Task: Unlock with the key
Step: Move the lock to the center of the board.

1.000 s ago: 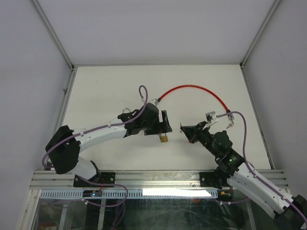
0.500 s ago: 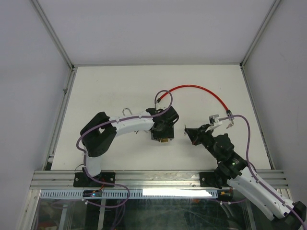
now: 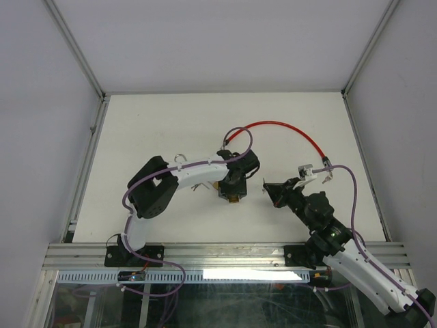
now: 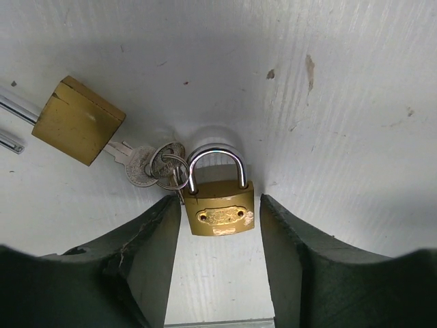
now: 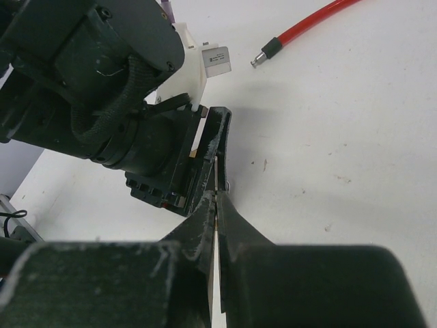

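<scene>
A small brass padlock (image 4: 218, 212) with a steel shackle lies flat on the white table. My left gripper (image 4: 218, 201) points down over it, open, one finger (image 4: 147, 246) on each side of the body with slim gaps. A ring of keys (image 4: 156, 164) lies against the padlock's left shoulder. From above, the padlock (image 3: 233, 198) peeks out below the left gripper (image 3: 232, 186). My right gripper (image 5: 217, 197) is shut, a thin key held between its fingertips. It hovers just right of the left wrist, and from above the right gripper (image 3: 268, 187) stays apart from the padlock.
A second brass padlock body (image 4: 76, 119) lies left of the keys, one key's blade reaching its face. A red cable (image 3: 280, 126) arcs across the table behind both arms; its metal-tipped end (image 5: 270, 51) lies near the left wrist. Frame posts stand at the back corners.
The left arm folded in and its gripper turned down over the padlock, the jaws narrowing around it. The right gripper shifted slightly right and stayed shut.
</scene>
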`<state>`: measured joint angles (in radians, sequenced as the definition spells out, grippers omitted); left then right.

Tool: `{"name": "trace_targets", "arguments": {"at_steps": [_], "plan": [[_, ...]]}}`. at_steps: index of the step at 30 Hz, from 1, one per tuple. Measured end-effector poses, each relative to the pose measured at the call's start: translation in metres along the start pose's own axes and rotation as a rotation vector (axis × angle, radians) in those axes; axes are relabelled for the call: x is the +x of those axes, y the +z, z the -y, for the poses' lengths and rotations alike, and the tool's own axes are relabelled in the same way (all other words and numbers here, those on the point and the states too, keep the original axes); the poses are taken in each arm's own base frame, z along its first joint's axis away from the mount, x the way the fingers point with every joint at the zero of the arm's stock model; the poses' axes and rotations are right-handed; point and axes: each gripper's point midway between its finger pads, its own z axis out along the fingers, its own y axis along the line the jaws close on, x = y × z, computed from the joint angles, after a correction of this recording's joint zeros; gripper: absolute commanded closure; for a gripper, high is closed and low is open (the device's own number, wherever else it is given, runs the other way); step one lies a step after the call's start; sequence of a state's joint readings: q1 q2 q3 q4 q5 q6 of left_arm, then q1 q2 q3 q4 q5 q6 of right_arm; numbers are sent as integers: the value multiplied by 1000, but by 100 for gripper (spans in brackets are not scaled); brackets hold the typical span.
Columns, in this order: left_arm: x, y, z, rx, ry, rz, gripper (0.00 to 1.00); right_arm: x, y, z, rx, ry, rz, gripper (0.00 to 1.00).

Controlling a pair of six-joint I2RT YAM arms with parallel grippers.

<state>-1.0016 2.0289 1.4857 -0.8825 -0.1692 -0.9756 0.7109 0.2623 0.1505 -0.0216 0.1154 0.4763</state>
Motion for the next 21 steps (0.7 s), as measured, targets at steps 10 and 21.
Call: {"name": "trace_targets", "arguments": {"at_steps": [10,21], "plan": [[-1,3,-2,-68,39,-27,61,-3,-1,-2,-8,2,13,100],[13,-2,-26,-97,53,-18,72,1,-1,-1,-9,0,-3,100]]}}
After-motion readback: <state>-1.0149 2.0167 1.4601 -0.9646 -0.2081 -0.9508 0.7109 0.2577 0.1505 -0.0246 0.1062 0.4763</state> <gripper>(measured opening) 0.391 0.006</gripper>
